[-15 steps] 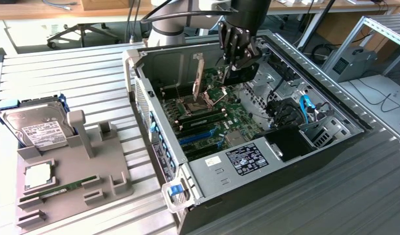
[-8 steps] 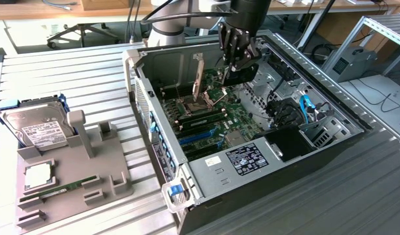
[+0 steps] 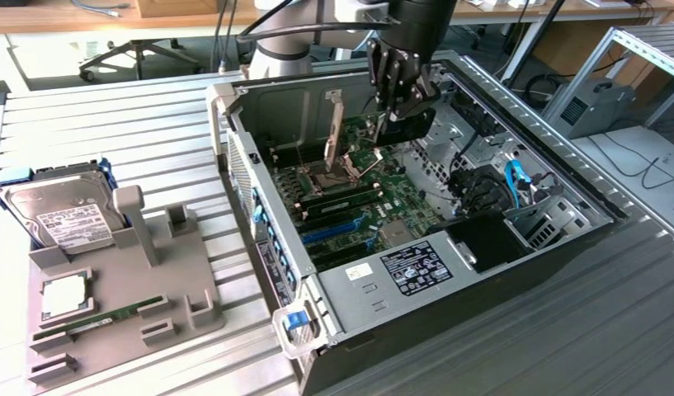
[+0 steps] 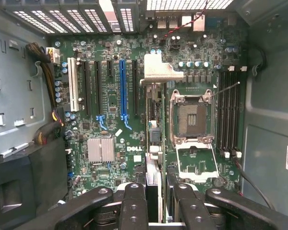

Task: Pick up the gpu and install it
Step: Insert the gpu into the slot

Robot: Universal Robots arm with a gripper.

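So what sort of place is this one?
Probably a robotics lab bench for PC assembly: an open computer case on a ribbed metal table, a grey fixture holding a hard drive, the tool gripping the gpu.

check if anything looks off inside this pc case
The cpu socket on the motherboard stands open and empty, with its load plate folded back, so the contacts lie exposed. Nothing else looks askew. The hand grips the gpu edge-on above the board.
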